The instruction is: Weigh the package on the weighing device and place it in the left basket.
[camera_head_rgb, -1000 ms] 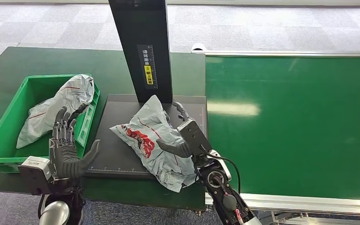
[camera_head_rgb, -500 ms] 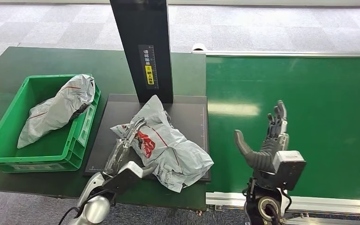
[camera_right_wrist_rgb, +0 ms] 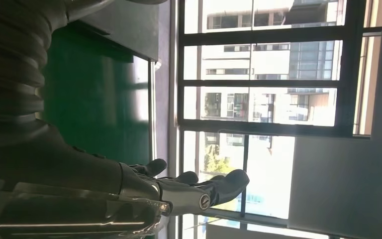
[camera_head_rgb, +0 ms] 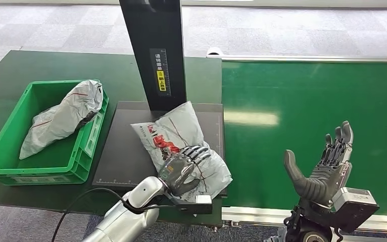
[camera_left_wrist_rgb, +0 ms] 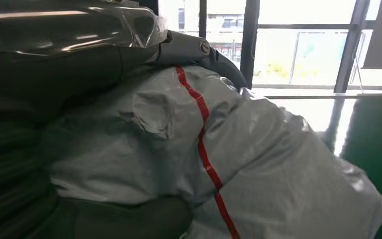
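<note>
Both arms are silver with rounded shells. A black cable (camera_head_rgb: 88,199) loops off the left forearm. The left hand (camera_head_rgb: 184,169) and right hand (camera_head_rgb: 322,169) have dark grey, ribbed fingers and square grey wrist blocks.

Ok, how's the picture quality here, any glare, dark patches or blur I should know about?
Head view: sharp and evenly lit, with a pale glare patch on the green conveyor belt. Left wrist view: bright windows behind, the left hand dark and underexposed over the grey package. Right wrist view: windows blown out, the right hand in shadow.

Greens, greys and one streak of red
Grey package (camera_head_rgb: 181,138) with red print; bright green basket (camera_head_rgb: 2,143); black scale (camera_head_rgb: 126,151); dark green belt (camera_head_rgb: 312,101).
</note>
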Controlling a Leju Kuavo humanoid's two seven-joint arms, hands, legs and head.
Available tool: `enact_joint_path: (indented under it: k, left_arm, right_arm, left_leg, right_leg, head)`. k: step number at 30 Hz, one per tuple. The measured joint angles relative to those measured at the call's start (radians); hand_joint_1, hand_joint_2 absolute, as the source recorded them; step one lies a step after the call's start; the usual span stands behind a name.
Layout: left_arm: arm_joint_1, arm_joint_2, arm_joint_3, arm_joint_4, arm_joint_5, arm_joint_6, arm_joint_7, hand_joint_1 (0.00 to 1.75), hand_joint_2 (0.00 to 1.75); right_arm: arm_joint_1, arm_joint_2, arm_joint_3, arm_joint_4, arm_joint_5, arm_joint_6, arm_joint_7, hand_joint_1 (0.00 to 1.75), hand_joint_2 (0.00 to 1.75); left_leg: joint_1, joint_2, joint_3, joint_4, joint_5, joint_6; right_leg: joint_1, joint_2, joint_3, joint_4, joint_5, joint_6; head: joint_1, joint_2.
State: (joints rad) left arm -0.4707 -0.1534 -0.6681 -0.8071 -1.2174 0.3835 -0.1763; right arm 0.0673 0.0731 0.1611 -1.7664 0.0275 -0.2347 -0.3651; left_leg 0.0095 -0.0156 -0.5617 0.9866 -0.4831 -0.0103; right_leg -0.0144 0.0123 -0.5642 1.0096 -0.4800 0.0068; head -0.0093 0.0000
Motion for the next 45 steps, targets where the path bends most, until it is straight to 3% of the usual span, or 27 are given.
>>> enact_joint_path:
  k: [6,10,16,22,24,27,31,34,39,45]
  left_arm:
    - [-0.027,-0.003,-0.041,0.048,0.009,0.099,0.033,1.75,1.75]
    - [-0.014,0.013,-0.008,-0.026,0.101,0.139,0.015,1.75,1.75]
    - [0.032,0.062,0.105,-0.371,0.225,0.230,-0.042,1.75,1.75]
    - [0.079,0.093,0.240,-0.749,0.276,0.311,-0.167,1.75,1.75]
    - [0.079,0.103,0.304,-0.828,0.280,0.312,-0.163,1.75,1.75]
    - [0.051,0.134,0.400,-0.858,0.252,0.288,-0.082,1.75,1.75]
    - [-0.061,0.188,0.526,-0.806,0.174,0.179,0.076,1.75,1.75]
    - [-0.135,0.224,0.596,-0.721,0.124,0.147,0.132,1.75,1.75]
    - [-0.287,0.327,0.664,-0.342,-0.036,0.126,0.227,1.75,1.75]
    - [-0.367,0.414,0.678,0.017,-0.167,0.074,0.324,1.75,1.75]
  right_arm:
    - [0.009,0.004,-0.011,-0.005,0.004,0.005,0.002,0.00,1.75]
    - [0.025,0.012,-0.021,-0.015,0.016,-0.007,0.011,0.00,1.75]
    - [0.054,0.016,-0.043,-0.027,0.027,-0.048,0.012,0.00,1.75]
    - [0.080,0.016,-0.062,-0.027,0.021,-0.085,-0.010,0.00,1.75]
    - [0.084,0.016,-0.065,-0.027,0.017,-0.087,-0.015,0.00,1.75]
    - [0.080,0.016,-0.065,-0.028,0.012,-0.085,-0.021,0.00,1.75]
    - [0.041,0.019,-0.062,-0.055,0.010,-0.076,-0.015,0.00,1.75]
    - [0.024,0.020,-0.060,-0.069,0.011,-0.074,0.004,0.00,1.75]
    - [-0.010,0.018,-0.037,-0.071,0.000,-0.072,0.011,0.00,1.75]
    - [-0.018,0.017,-0.023,-0.071,-0.003,-0.062,0.014,0.00,1.75]
  left_leg:
    - [0.000,0.000,0.004,0.000,0.000,0.000]
    - [0.000,0.001,0.004,0.000,0.000,0.000]
    - [0.001,0.002,0.002,0.000,0.000,0.000]
    - [0.001,0.003,-0.002,0.000,0.000,0.000]
    - [0.001,0.003,-0.002,0.000,0.000,0.000]
    - [0.001,0.003,-0.002,0.000,0.001,-0.001]
    - [0.002,0.003,-0.003,0.000,0.004,-0.002]
    - [0.002,0.003,-0.003,0.000,0.004,-0.002]
    - [0.002,0.009,-0.003,-0.001,0.005,-0.002]
    - [0.002,0.011,-0.005,-0.001,0.005,-0.002]
  right_leg:
    - [0.000,0.000,0.003,0.000,0.000,0.000]
    - [0.001,0.001,0.003,0.000,0.000,0.000]
    - [0.001,0.001,0.000,0.001,0.000,0.000]
    - [0.001,0.001,-0.003,0.001,0.000,0.000]
    - [0.001,0.001,-0.003,0.001,0.000,0.000]
    - [0.001,0.001,-0.003,0.001,0.000,-0.001]
    - [0.002,0.001,-0.005,0.001,0.003,-0.003]
    - [0.002,0.002,-0.005,0.001,0.003,-0.003]
    - [0.003,0.008,-0.007,0.002,0.005,-0.004]
    - [0.003,0.010,-0.010,0.003,0.006,-0.004]
  head:
    - [0.000,0.000]
    - [0.000,0.000]
    - [0.000,0.000]
    - [0.000,0.000]
    - [0.000,0.000]
    - [0.000,0.000]
    - [0.000,0.000]
    - [0.000,0.000]
    - [0.000,0.000]
    - [0.000,0.000]
